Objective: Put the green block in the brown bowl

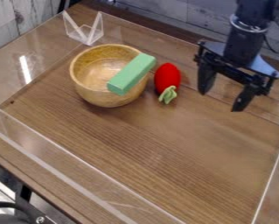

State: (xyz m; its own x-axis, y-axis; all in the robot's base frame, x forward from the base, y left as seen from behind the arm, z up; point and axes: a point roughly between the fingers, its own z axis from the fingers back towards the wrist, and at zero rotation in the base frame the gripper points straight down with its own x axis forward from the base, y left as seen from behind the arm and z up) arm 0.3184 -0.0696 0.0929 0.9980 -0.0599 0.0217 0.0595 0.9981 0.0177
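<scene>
— Where is the flat, light green rectangular block [131, 73]?

— It lies across the rim of the round, light tan wooden bowl [93, 91], one end over the front rim and the other end resting over the thick rim on the side nearest the strawberry.

— And the strawberry?

— The red strawberry-shaped toy with green leaves [167, 80] lies on the dark wood-grain surface [153, 157] just right of the bowl, very close to its wall; whether they touch I cannot tell. Its leaves point toward the front.

— What about the arm?

— The black hand [223, 91] is right of the bowl, beyond the strawberry and apart from it, pointing down at the surface. Its fingers [208, 81] are spread wide and nothing is between them.

— Anything else around the bowl?

— Behind it, toward the back left, a small clear plastic stand [83, 30] sits upright. Clear plastic walls [59, 171] border the surface to the bowl's left and front.
</scene>
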